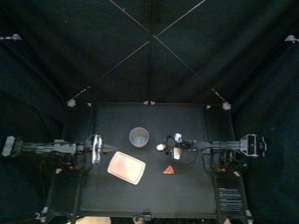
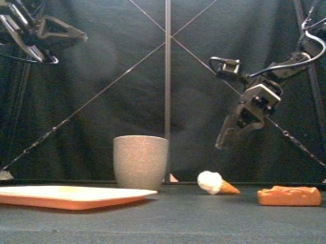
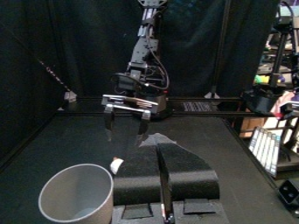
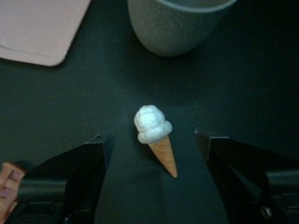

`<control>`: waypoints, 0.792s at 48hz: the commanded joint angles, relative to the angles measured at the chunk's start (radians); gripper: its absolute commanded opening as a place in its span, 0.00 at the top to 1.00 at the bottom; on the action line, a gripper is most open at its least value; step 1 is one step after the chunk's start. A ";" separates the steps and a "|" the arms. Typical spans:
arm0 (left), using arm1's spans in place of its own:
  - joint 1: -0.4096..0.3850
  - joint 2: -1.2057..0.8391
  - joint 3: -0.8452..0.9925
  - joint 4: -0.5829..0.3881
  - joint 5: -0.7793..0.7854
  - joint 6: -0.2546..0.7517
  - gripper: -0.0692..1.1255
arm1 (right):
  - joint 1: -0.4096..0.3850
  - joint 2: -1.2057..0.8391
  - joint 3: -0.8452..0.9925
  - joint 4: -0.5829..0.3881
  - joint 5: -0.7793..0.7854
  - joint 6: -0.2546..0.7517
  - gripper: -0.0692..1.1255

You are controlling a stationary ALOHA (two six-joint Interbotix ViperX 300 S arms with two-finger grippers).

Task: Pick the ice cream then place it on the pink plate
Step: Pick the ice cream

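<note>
Right gripper hovers above the table, fingers wide apart. The ice cream lies flat below and between them, untouched, with bare table on either side. A grey cup stands just past the fingertips, and the pink plate lies beyond, off to one side. Left gripper rests apart, fingers together.

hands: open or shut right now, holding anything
Left hand: shut, holding nothing.
Right hand: open, empty, above the ice cream.
</note>
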 commanded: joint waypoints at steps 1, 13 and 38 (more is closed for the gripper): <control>-0.002 0.002 -0.012 0.003 -0.003 0.000 0.96 | -0.023 0.034 -0.043 -0.011 0.025 -0.002 0.07; -0.003 0.000 -0.009 0.003 -0.003 0.000 0.96 | -0.021 0.150 -0.091 -0.020 0.054 -0.005 0.07; -0.002 0.000 -0.008 0.003 -0.003 0.000 0.96 | -0.023 0.265 -0.204 -0.025 0.146 -0.003 0.35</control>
